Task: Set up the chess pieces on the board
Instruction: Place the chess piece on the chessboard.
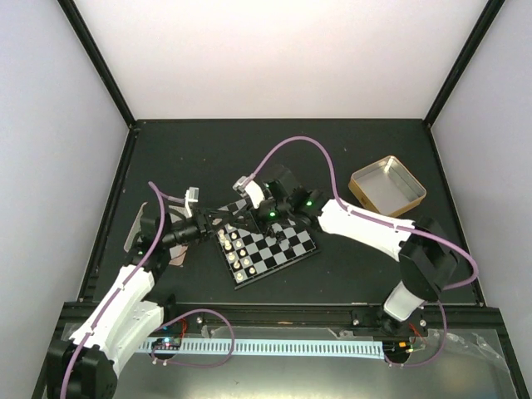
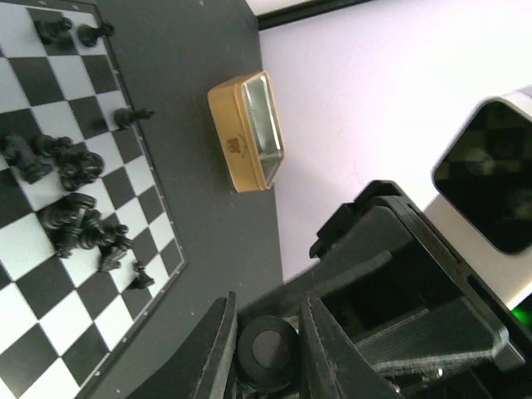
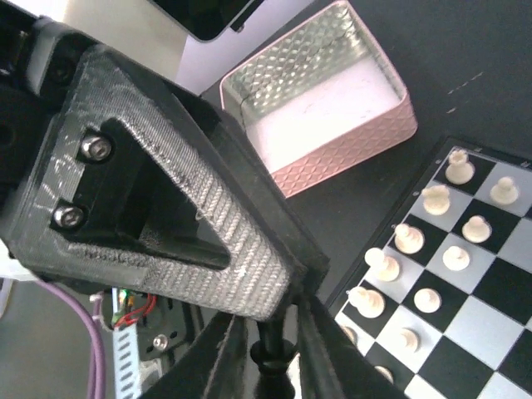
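roughly halfway through, judging from the lay of things: cream-white chessmen (image 3: 436, 198) ranged in two tidy files along one edge of the board (image 1: 287, 249); black chessmen (image 2: 75, 220) toward the other edge, clumped and partly toppled, not yet in ranks, so sorting those out as the remaining work. over the board's far edge, a single black piece (image 3: 270, 362) caught between both arms: left gripper (image 2: 266, 332) clenched on its round base, right gripper (image 3: 273, 328) flanking its stem closely, cannot tell whether pinching or slack. counting: one board; about a dozen white men visible from the right wrist, more likely hidden behind the gripper; about ten black on the squares, too tangled for an exact figure, plus the one aloft; one gold tin (image 1: 386, 184) and one pink tray (image 3: 324, 91), both off the board.
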You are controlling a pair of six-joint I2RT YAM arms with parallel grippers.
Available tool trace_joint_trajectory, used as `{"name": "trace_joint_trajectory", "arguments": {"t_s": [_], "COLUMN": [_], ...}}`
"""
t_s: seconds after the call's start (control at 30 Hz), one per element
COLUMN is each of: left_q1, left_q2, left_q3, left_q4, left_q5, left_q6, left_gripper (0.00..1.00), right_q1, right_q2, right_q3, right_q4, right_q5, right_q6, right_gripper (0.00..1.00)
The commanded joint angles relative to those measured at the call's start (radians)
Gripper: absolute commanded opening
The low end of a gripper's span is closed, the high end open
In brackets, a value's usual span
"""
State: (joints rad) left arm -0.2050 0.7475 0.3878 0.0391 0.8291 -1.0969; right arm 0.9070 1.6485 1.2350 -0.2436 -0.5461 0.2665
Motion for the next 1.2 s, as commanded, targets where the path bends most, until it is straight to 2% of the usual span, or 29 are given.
{"name": "trace_joint_trajectory", "arguments": {"t_s": [0.0,0.07,0.17,0.23,0.3,0.5,0.6,0.77,0.9,1.07,1.17], "left_q1": [-0.019,-0.019,-0.020,-0.021,-0.022,-0.024,-0.024,-0.024,-0.025,-0.025,-0.026], "left_q2": [-0.022,-0.028,-0.027,-0.021,-0.013,-0.005,-0.011,-0.027,-0.030,-0.033,-0.025], "left_q3": [0.011,0.014,0.017,0.022,0.022,0.015,0.017,-0.027,-0.038,-0.049,-0.050], "left_q4": [0.102,0.134,0.196,0.232,0.264,0.376,0.382,0.493,0.535,0.547,0.565], "left_q5": [0.062,0.053,0.037,0.018,-0.001,-0.036,-0.053,-0.095,-0.108,-0.124,-0.125], "left_q6": [-0.074,-0.110,-0.162,-0.174,-0.187,-0.265,-0.281,-0.412,-0.467,-0.496,-0.511], "left_gripper": [0.05,0.04,0.04,0.04,0.04,0.04,0.04,0.03,0.03,0.03,0.02], "right_q1": [-0.003,-0.005,-0.014,-0.021,-0.024,-0.026,-0.026,-0.025,-0.024,-0.023,-0.012], "right_q2": [-0.102,-0.146,-0.208,-0.240,-0.257,-0.225,-0.179,-0.132,-0.136,-0.130,-0.134], "right_q3": [-0.079,-0.134,-0.238,-0.356,-0.449,-0.457,-0.444,-0.474,-0.458,-0.433,-0.435], "right_q4": [0.215,0.301,0.460,0.632,0.831,0.901,1.032,1.231,1.218,1.207,1.192], "right_q5": [0.075,0.075,0.085,0.099,0.117,0.127,0.078,0.087,0.097,0.081,0.081], "right_q6": [0.155,0.239,0.415,0.632,0.780,0.972,1.064,1.225,1.238,1.254,1.245], "right_gripper": [0.25,0.39,0.50,0.52,0.55,0.59,0.57,0.40,0.37,0.27,0.26]}}
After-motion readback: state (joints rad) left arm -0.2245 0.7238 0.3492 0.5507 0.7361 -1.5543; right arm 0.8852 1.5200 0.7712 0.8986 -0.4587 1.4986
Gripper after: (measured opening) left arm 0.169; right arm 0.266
